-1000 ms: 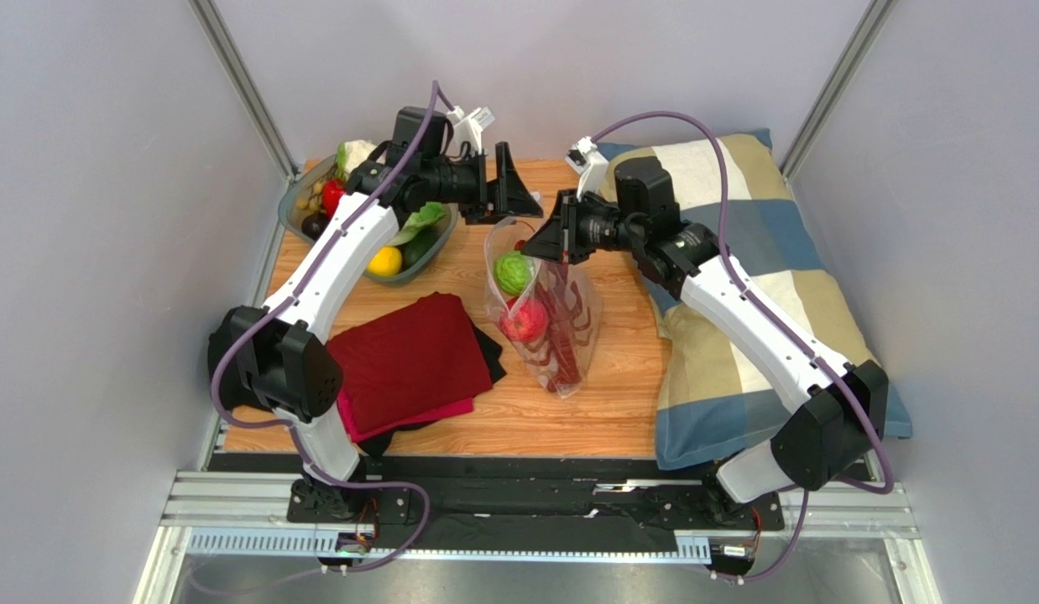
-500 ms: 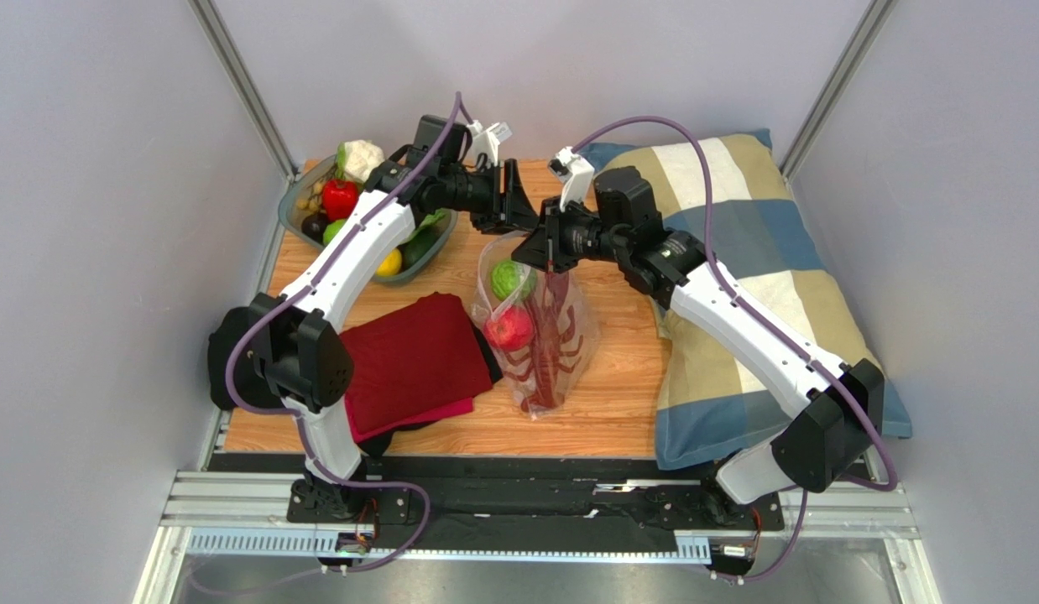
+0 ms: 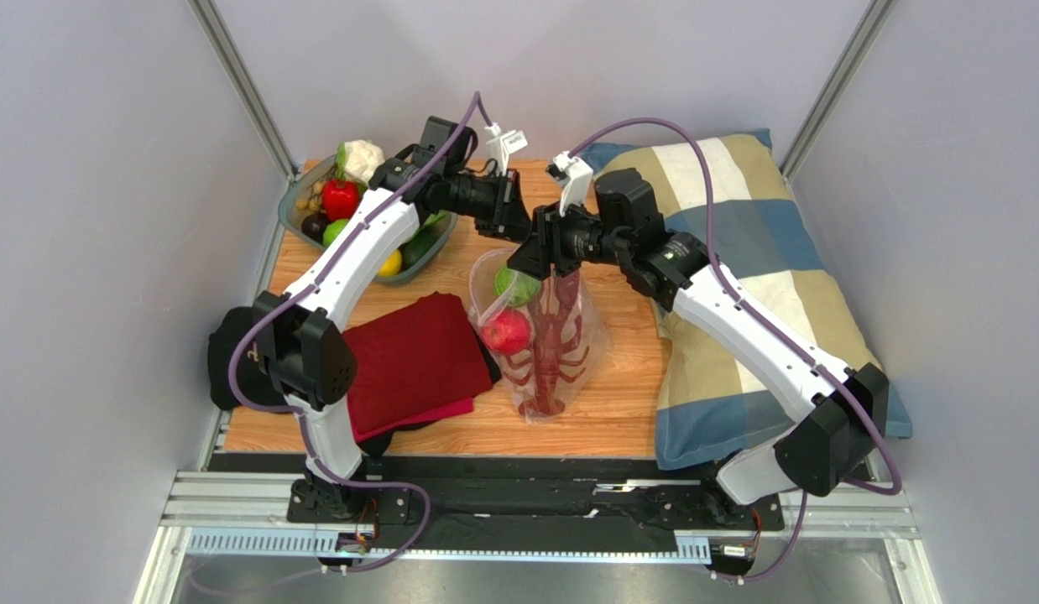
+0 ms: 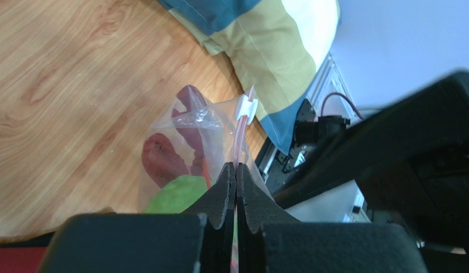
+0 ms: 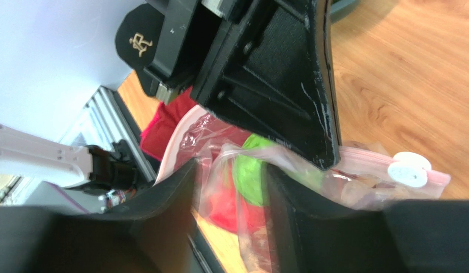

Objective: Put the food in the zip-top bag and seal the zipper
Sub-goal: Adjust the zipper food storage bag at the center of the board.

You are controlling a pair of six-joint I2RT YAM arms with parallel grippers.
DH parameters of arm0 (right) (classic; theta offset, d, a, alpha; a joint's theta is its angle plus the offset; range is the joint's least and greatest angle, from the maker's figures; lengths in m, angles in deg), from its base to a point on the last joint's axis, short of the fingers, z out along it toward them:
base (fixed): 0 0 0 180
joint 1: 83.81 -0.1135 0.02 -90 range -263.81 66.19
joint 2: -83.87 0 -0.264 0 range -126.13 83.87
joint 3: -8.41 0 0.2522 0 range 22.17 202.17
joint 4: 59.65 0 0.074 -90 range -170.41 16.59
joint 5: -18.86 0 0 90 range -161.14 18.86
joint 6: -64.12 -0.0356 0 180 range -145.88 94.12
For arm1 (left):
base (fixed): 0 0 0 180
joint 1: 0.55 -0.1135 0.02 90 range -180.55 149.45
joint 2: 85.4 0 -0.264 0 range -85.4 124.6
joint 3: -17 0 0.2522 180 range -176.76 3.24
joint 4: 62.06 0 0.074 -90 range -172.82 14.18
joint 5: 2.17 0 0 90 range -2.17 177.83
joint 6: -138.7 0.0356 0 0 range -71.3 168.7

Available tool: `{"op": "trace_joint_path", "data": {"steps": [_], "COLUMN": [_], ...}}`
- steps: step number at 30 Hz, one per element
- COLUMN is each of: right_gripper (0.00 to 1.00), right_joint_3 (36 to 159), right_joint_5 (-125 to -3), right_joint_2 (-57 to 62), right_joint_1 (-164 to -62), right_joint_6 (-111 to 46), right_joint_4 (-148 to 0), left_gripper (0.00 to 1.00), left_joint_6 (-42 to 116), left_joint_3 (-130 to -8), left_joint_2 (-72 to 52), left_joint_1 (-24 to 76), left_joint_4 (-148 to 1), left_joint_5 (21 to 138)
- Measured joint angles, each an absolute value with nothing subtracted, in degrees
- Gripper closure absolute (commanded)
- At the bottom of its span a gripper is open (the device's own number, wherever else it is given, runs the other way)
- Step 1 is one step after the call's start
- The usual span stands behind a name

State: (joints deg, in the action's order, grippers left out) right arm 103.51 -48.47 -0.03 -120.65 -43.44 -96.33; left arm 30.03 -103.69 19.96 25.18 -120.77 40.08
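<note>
Seen from above, two robot arms meet over a clear zip-top bag [image 3: 589,335] that stands upright at the middle of a wooden tabletop [image 3: 619,397]. A checked pillow [image 3: 764,252] lies to its right and a folded dark-red cloth [image 3: 405,359] to its left. Some of the food is inside the bag: a green ball [image 3: 517,286] on top, a red fruit [image 3: 505,332] below it, and a long lobster piece [image 3: 552,355] beside them.

The left fingers [image 4: 230,185] are pressed tight together on the pink zipper [image 4: 241,142], a little short of its white slider [image 4: 246,107]. The right fingers [image 5: 182,187] stand apart and straddle the bag's crumpled top. Whether they press on the plastic cannot be made out.

The film looks thin, soft and slippery, and the food weighs it down, so it will probably sag and twist. The stiffer zipper strip and the slider look like the best places to take hold. Gripping the loose plastic looks less secure.
</note>
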Motion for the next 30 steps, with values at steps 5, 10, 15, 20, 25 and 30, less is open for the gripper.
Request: {"op": "trace_joint_path", "data": {"steps": [5,10,15,20,25,30], "right_gripper": [0.00,0.10,0.21,0.29,0.33,0.45], "right_joint_3": [103.53,103.14,99.43,93.44,90.68,90.70], "right_joint_5": [-43.64,-35.46,-28.12,-21.61,-18.70,-16.01], "right_joint_2": [3.12,8.30,13.90,19.27,21.22,20.37], "right_joint_1": [-118.49,-108.96,-102.23,-102.49,-102.49,-102.49], "right_joint_6": [-38.70,-35.01,-26.00,-16.36,-12.67,-11.82], "right_joint_4": [-100.11,-102.23,-105.77,-108.17,-106.42,-104.44], "left_gripper": [1.00,1.00,1.00,1.00,1.00,1.00], "left_joint_6": [35.69,41.37,46.59,51.23,55.10,57.24], "left_joint_3": [-104.89,-105.46,-106.95,-109.42,-109.88,-109.88], "left_joint_2": [19.96,19.96,19.96,19.96,19.96,19.96], "left_joint_1": [25.16,25.20,25.23,26.12,28.53,30.14], "left_joint_4": [-122.61,-125.56,-129.29,-132.94,-135.72,-137.88], "left_joint_5": [35.97,29.39,24.54,21.18,19.43,18.88]}}
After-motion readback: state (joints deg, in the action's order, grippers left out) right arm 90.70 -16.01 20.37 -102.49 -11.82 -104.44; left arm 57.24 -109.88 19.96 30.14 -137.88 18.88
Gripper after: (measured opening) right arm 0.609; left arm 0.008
